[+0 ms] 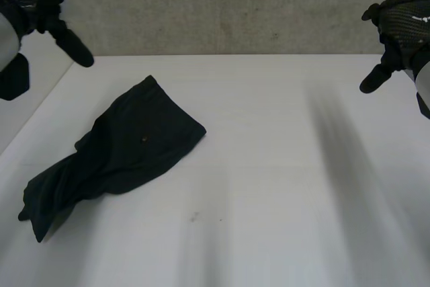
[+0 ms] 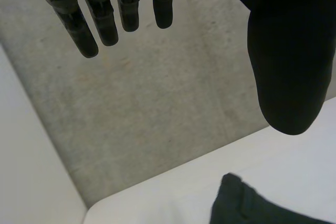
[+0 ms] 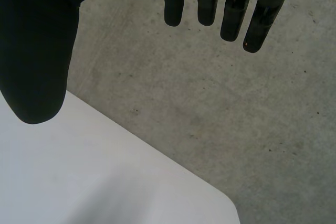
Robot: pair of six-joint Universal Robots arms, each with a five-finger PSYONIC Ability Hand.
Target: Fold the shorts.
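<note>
Far left: a strip of white surface (image 1: pixel 37 89) runs along the table's left edge; cannot tell if it is a wall or another board. In the left wrist view it shows again beyond the fingertips, meeting the concrete.

Left hand (image 1: pixel 52 6) is raised at the far left corner, off the cloth and well apart from it. In the left wrist view its fingers (image 2: pixel 105 22) hang straight and slightly spread, thumb (image 2: pixel 289 61) wide to the side, nothing between them. Hand slack and empty.

Shorts (image 1: pixel 127 146): dark, nearly black, on the left half of the table. They lie crumpled in a long diagonal shape, with the wider end toward the far middle of the table and the narrower, bunched end toward the near left edge. A tiny pale spot sits on the fabric near the middle. One corner of the shorts (image 2: pixel 247 211) also shows in the left wrist view, flat on the table, under the thumb side of the hand.

Table (image 1: pixel 282 166): plain white, matte, rounded corners as seen in both wrist views. A couple of small dark specks (image 1: pixel 195 218) lie near the front middle.

Beyond the far edge: grey concrete floor (image 1: pixel 235 11), mottled, with faint stains.

Right hand (image 1: pixel 400 28) is raised at the far right, over the table edge, far from the shorts. In the right wrist view its fingers (image 3: pixel 231 11) are straight, side by side, thumb (image 3: pixel 37 56) spread away, holding nothing.
</note>
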